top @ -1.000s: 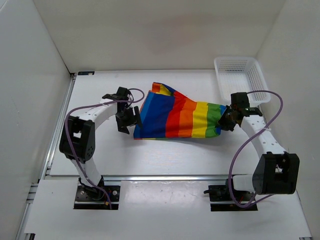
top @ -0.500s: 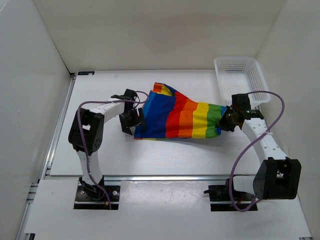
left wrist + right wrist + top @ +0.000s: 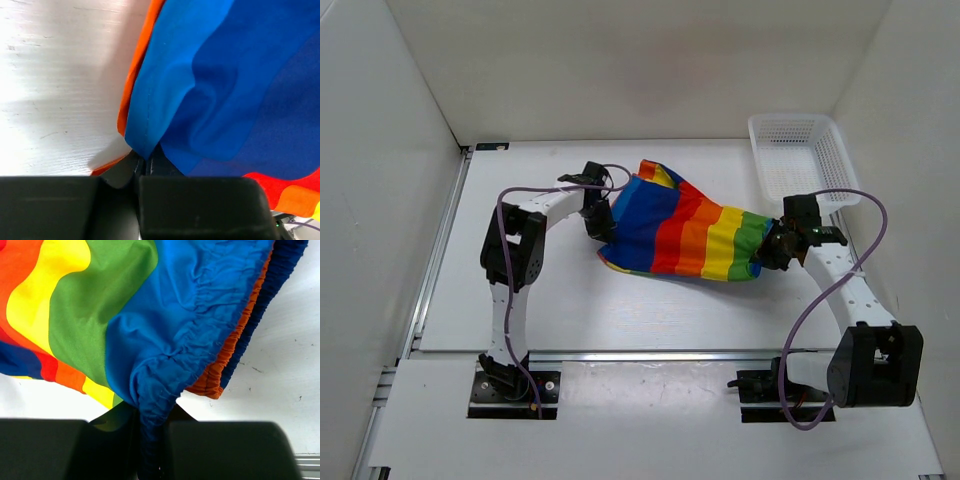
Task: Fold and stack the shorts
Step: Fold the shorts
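The rainbow-striped shorts hang stretched between both arms over the middle of the table. My left gripper is shut on their blue left edge; in the left wrist view the blue hem runs down into the closed jaws of that gripper. My right gripper is shut on the gathered blue waistband at the right end. The right wrist view shows that waistband pinched between this gripper's jaws, with the orange inner band beside it.
A white mesh basket stands at the back right corner of the table, just behind the right arm. White walls close in the left, back and right sides. A metal rail runs along the table's near edge.
The left gripper moved right onto the shorts' blue left edge and shut on it. The shorts' left side has shifted right and back. The right gripper kept its hold.
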Controlling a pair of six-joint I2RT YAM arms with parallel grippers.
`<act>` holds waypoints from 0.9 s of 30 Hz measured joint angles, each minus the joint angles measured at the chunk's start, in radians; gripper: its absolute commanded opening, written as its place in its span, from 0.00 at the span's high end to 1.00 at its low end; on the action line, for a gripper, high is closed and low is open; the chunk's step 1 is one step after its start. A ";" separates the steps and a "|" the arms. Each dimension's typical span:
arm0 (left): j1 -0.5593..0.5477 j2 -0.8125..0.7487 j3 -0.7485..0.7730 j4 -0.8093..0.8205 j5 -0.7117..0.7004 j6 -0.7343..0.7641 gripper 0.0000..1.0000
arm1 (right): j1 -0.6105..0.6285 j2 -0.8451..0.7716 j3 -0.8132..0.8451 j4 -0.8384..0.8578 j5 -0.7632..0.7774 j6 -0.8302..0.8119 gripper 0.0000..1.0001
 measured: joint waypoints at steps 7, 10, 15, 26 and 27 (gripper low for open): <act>0.040 -0.087 0.002 -0.021 -0.004 0.005 0.90 | -0.003 0.012 0.032 -0.009 -0.045 -0.036 1.00; 0.099 -0.210 0.033 -0.078 0.010 0.012 0.90 | 0.003 0.029 0.127 -0.024 -0.097 -0.052 1.00; 0.157 -0.472 0.070 -0.123 0.015 0.027 0.90 | 0.014 0.012 0.277 -0.014 -0.175 -0.072 1.00; 0.152 -0.870 -0.646 -0.165 -0.048 -0.045 0.51 | 0.188 -0.100 -0.097 -0.035 -0.152 -0.003 0.50; 0.148 -0.864 -0.698 -0.185 -0.050 -0.059 0.20 | 0.193 -0.100 -0.132 -0.050 -0.135 0.009 0.46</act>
